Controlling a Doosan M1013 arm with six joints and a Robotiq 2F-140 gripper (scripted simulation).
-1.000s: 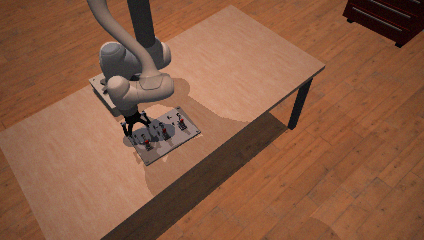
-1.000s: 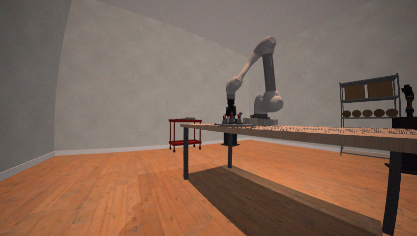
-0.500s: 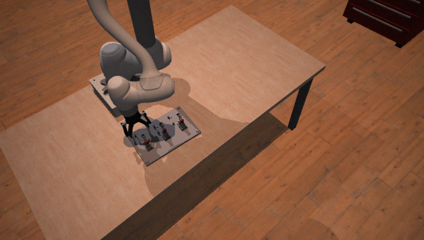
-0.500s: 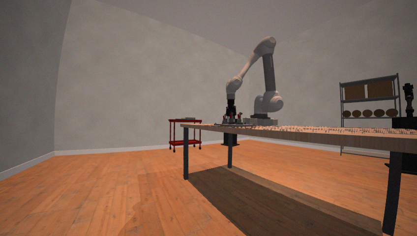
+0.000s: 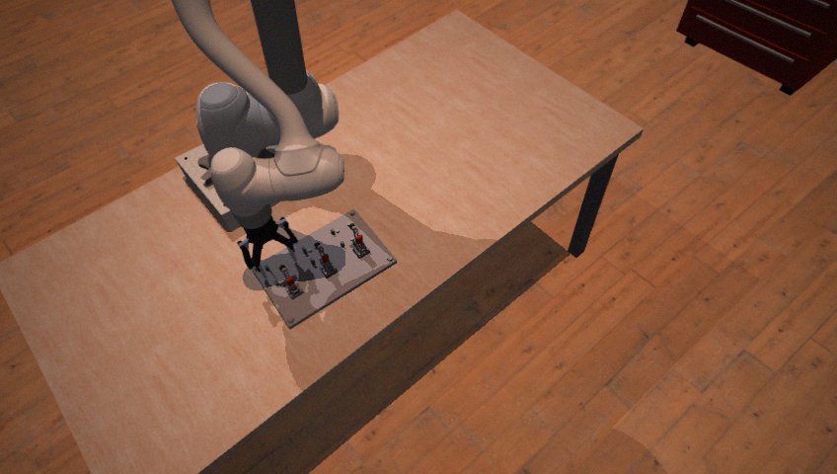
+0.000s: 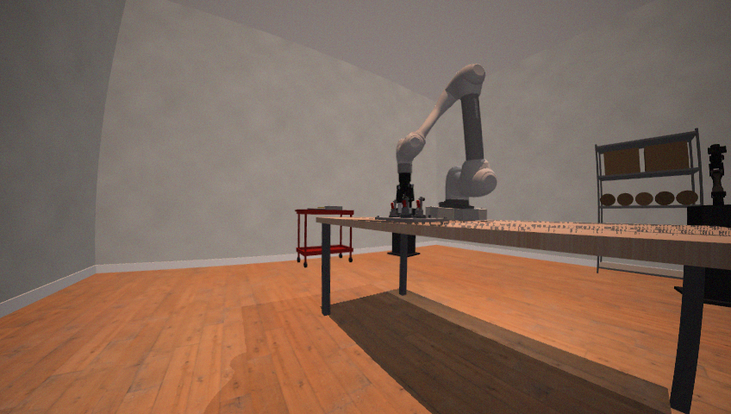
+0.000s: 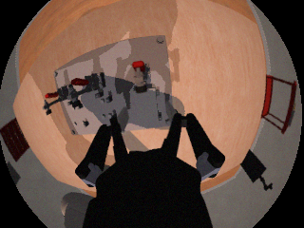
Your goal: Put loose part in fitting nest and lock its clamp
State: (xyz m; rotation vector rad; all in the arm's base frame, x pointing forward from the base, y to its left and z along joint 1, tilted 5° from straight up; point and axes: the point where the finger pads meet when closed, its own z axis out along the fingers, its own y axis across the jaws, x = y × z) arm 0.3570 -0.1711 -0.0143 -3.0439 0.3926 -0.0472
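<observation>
The grey fixture plate (image 5: 366, 265) (image 7: 159, 52) carries three nests in a row with pads and blocks. Each has a clamp with a red handle: the near-left clamp (image 5: 291, 285) (image 7: 139, 76), the middle clamp (image 5: 326, 262) and the far-right clamp (image 5: 359, 244). Whether their bars are up or down is too small to tell. My gripper (image 5: 273, 257) (image 7: 146, 109) is open, fingers pointing down, low over the plate's back-left end, at the nest of the near-left clamp. Nothing shows held between the fingertips. The loose part cannot be made out; the shaded nest between the fingers is too dark to tell.
The plate lies on the wooden table (image 5: 498, 146) (image 6: 538, 236). The robot's base block (image 5: 199, 187) stands behind the plate. The other two clamps rise beside the gripper. A red cart (image 6: 324, 211) and a shelf rack (image 6: 647, 175) stand away from the table.
</observation>
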